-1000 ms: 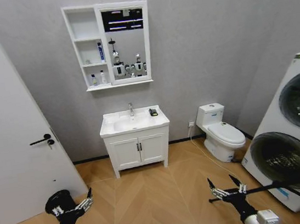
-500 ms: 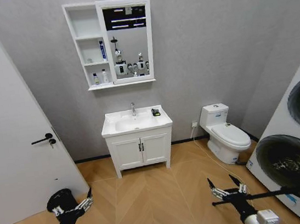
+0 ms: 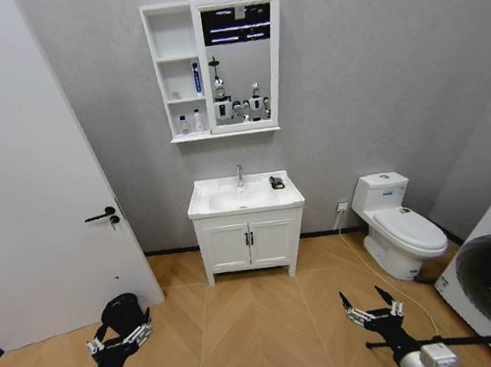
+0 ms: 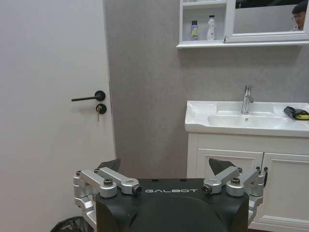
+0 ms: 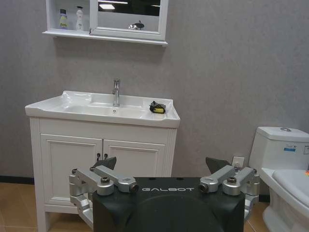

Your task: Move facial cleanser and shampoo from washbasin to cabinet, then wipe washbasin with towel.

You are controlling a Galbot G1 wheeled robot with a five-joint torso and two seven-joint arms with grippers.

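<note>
The view swings, bringing the washbasin [image 3: 244, 196] nearer centre. The towel [image 3: 276, 182] sits at its right rear corner. Left pincer [image 3: 120, 341] and right pincer [image 3: 370, 307] hang low, both wide open and empty.

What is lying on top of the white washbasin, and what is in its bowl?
On the white ceramic washbasin, a small black cloth towel with a yellow patch lies right of the chrome faucet. The rim hides most of the bowl; no bottles stand on top.
</note>
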